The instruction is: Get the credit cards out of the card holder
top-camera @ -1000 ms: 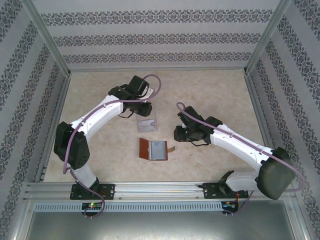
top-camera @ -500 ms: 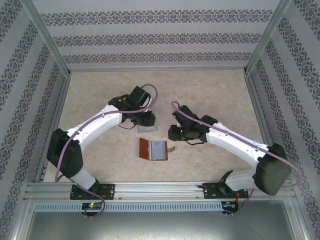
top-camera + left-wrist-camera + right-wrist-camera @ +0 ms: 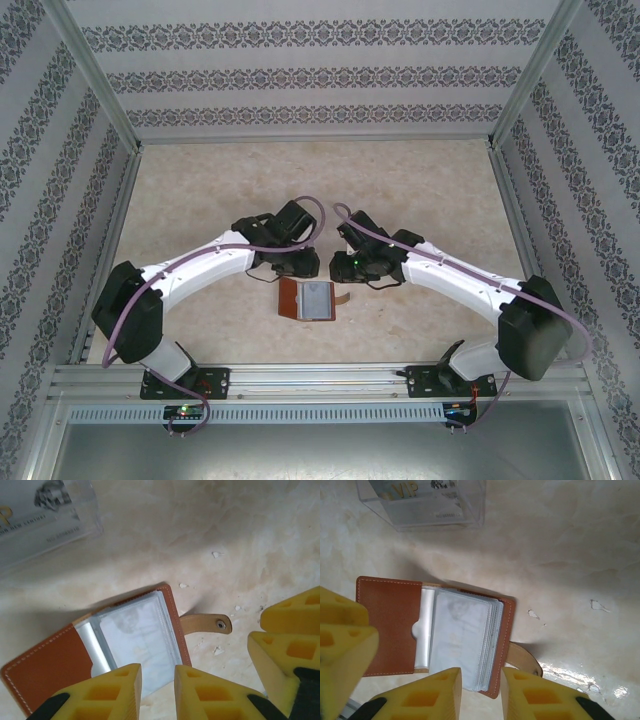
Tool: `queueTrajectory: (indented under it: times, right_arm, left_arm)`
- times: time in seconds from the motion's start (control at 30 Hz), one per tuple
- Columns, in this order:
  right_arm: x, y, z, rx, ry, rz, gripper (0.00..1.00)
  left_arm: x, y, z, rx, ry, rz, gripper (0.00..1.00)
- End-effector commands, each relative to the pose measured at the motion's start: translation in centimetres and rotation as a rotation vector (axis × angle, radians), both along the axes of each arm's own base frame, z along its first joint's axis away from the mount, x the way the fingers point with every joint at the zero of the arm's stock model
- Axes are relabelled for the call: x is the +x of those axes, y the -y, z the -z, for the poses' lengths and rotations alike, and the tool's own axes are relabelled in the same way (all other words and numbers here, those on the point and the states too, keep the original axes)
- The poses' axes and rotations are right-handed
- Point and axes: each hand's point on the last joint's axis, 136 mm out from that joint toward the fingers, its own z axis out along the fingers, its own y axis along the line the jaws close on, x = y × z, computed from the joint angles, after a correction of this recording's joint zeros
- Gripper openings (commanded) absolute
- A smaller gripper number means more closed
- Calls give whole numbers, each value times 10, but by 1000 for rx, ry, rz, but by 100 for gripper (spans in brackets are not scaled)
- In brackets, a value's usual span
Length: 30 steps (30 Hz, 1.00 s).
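Left end effector [image 3: 157, 690], seen from its own wrist, is slightly open and grips nothing. It hangs over one edge of the card holder [image 3: 45, 665], which lies unfolded on the worktop [image 3: 225, 530]. Pale credit cards [image 3: 142, 635] sit stacked in the pockets, the strap tab [image 3: 207, 624] pokes out sideways, and a clear tray [image 3: 45, 515] lies nearby.

Right wrist view: the right end effector [image 3: 481, 695], also narrowly parted and empty, hangs over the cards.

From above, both hang close together at the card holder's far edge.
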Motion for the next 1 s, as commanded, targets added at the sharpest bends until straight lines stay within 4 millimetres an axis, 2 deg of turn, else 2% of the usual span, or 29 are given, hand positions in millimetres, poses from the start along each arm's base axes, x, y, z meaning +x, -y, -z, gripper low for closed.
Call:
queueTrajectory:
  times: [0.0,0.27,0.4,0.63,0.8,0.97]
  right_arm:
    - [2,-6,-2,21,-1,-1,29]
    - [-2,-10,14,44,-44,7,30]
    - [-6,-9,26,42,-77,20,30]
    - [-10,13,44,-7,-97,102,27]
    - [-10,29,49,-21,-103,149,26]
    - [-10,31,48,-17,-101,149,26]
  left_arm:
    - [-4,7,-5,-15,24,-39,26]
    - [-26,17,23,-22,-53,-58,26]
    - [-30,19,40,-6,-85,-77,26]
    - [-32,33,61,-38,-140,-86,25]
    - [-35,42,74,-75,-186,-89,25]
    - [-37,48,80,-104,-211,-89,25]
